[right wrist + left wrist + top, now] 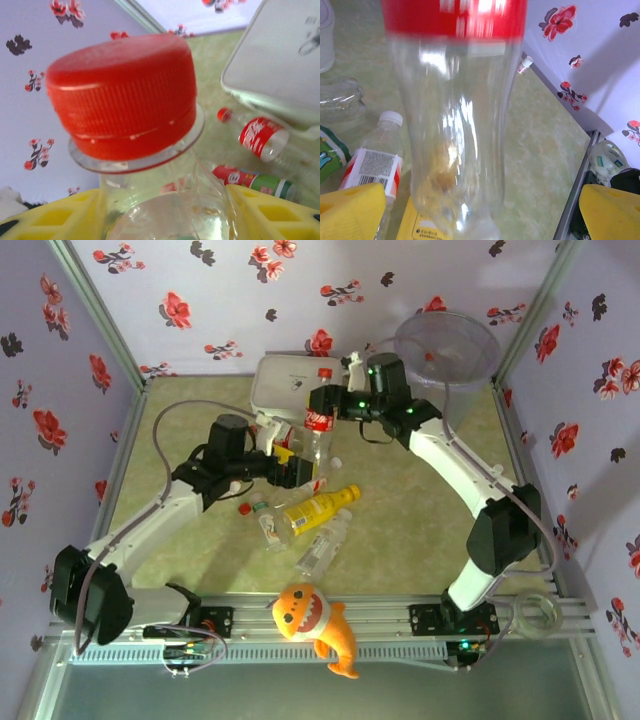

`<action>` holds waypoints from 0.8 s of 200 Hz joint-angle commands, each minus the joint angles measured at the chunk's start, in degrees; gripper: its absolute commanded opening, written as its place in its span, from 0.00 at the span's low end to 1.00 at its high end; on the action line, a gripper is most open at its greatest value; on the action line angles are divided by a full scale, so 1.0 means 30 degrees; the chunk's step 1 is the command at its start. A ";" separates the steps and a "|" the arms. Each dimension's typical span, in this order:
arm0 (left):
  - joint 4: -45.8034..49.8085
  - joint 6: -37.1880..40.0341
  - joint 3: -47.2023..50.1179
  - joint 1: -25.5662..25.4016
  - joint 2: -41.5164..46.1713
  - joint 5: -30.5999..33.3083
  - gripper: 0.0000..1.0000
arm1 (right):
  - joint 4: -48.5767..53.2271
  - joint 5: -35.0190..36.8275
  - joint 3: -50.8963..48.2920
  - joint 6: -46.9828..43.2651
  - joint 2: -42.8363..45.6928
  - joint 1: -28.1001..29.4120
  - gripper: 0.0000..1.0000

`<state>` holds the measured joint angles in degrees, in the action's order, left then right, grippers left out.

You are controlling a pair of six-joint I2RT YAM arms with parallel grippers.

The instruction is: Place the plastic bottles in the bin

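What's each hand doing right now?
Left hand: open, fingers either side of the red-capped bottle, not gripping.
Right hand: closed on the same bottle, just below its cap.

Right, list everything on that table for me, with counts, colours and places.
big cola bottle: one, clear, red label and cap, held mid-table between the arms
yellow bottle: one, yellow, lying near mid-table
small bottles: at least four, clear, some with red or red-white labels, lying around the yellow one and beside the box
bin: one, translucent grey, far right corner
white box: one, white, far middle
plush shark: one, orange, near rail
table: one, mottled green
left arm: one, white and black, jaws open either side of the cola bottle's lower body
right arm: one, white and black, jaws closed on its neck under the cap
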<state>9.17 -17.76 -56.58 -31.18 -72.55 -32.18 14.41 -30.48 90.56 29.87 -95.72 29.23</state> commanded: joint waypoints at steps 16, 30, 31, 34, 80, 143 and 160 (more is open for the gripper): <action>0.1129 0.0150 0.1079 0.0212 0.1159 0.0950 1.00 | 0.2922 0.4096 0.3886 -0.3631 0.0624 -0.0721 0.50; 0.1275 -0.0119 0.1351 0.0354 0.1452 0.1273 1.00 | 0.3040 0.5412 0.4578 -0.4123 0.1068 -0.1241 0.50; 0.1292 -0.0147 0.1374 0.0364 0.1451 0.1284 1.00 | 0.3073 0.5530 0.4641 -0.4124 0.1107 -0.1303 0.50; 0.1321 -0.0233 0.1417 0.0416 0.1487 0.1344 1.00 | 0.3134 0.5743 0.4733 -0.4111 0.1143 -0.1409 0.50; 0.2176 -0.1932 0.1770 0.1643 0.1845 0.2633 1.00 | 0.1776 0.7162 0.6051 -0.2845 0.2484 -0.4701 0.47; 0.1890 -0.5856 0.3501 0.4812 0.2829 0.5666 1.00 | 0.0736 0.8195 0.7147 -0.2144 0.2428 -0.8462 0.45; 0.2187 -0.6683 0.3881 0.5366 0.2810 0.7352 1.00 | 0.1221 0.8790 0.7648 -0.2446 0.1727 -0.9092 0.45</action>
<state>14.44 -31.88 -46.70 -17.17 -64.84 -17.91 18.55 -7.35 110.59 23.07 -88.18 3.97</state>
